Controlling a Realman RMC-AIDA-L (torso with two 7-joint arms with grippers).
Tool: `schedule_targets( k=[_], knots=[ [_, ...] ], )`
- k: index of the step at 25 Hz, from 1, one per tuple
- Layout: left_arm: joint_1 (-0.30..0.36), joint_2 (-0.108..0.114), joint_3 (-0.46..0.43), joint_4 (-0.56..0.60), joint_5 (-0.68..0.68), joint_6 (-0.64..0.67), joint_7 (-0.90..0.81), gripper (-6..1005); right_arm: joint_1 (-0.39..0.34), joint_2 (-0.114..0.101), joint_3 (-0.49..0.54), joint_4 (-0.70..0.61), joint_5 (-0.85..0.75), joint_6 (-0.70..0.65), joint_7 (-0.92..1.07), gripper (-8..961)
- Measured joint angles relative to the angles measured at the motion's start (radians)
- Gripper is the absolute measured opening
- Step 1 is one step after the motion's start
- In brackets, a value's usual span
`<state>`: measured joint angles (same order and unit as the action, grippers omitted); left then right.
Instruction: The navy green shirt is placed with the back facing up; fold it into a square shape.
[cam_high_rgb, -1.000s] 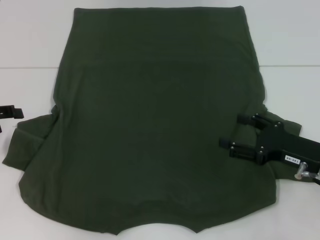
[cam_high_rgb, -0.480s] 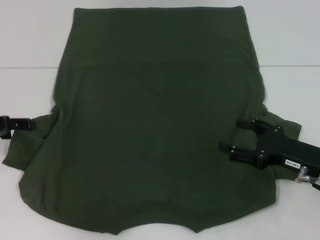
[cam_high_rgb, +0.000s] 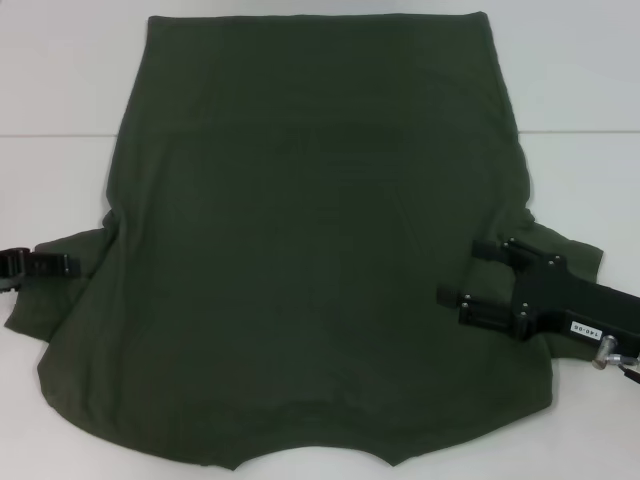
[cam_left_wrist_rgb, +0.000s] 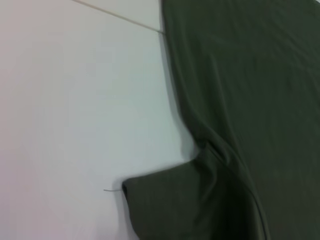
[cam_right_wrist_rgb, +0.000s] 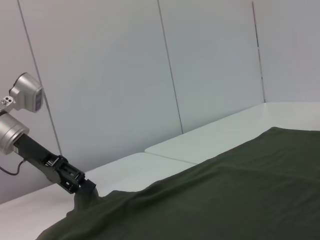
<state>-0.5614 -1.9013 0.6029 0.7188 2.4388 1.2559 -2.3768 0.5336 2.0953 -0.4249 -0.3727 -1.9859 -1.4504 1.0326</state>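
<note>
Navy green shirt (cam_high_rgb: 320, 250) lies flat, plain side up, on white table (cam_high_rgb: 60, 80) — unfolded. Left gripper (cam_high_rgb: 62, 266) has moved in to left sleeve, fingers can't tell; right gripper (cam_high_rgb: 478, 272) spread open over right side. Sleeve fold likely next.

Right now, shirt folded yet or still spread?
Still spread. The navy green shirt lies flat, plain side up, both sleeves out; left gripper is at the left sleeve, right gripper over the right.

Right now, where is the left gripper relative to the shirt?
In the head view, the left gripper is at the table's left edge, reaching the left sleeve of the navy green shirt.
</note>
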Motion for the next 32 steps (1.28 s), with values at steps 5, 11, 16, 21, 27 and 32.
schedule_targets(
  k=[5, 11, 16, 21, 27, 32],
  knots=[
    [-0.005, -0.002, 0.014, 0.005, 0.029, 0.01, 0.0, 812, -0.003, 0.0, 0.0, 0.0, 0.001, -0.006, 0.001, 941],
    [-0.002, -0.012, 0.011, 0.02, 0.046, 0.002, -0.002, 643, -0.006, 0.0, 0.0, 0.0, 0.001, -0.013, 0.002, 941],
    [0.0, -0.013, 0.002, 0.024, 0.044, 0.002, -0.002, 423, -0.008, 0.0, 0.0, 0.006, 0.001, -0.015, 0.003, 941],
    [-0.002, -0.011, 0.002, 0.024, 0.047, 0.008, -0.001, 180, -0.008, 0.0, 0.001, 0.011, 0.001, -0.015, 0.003, 942],
    [0.0, -0.008, 0.003, 0.031, 0.049, 0.006, -0.003, 1, -0.008, 0.0, 0.001, 0.013, 0.001, -0.016, 0.003, 941],
    [0.001, 0.004, -0.016, 0.081, 0.051, 0.027, -0.023, 2, -0.012, 0.0, 0.003, 0.014, 0.001, -0.018, 0.003, 942]
  ],
)
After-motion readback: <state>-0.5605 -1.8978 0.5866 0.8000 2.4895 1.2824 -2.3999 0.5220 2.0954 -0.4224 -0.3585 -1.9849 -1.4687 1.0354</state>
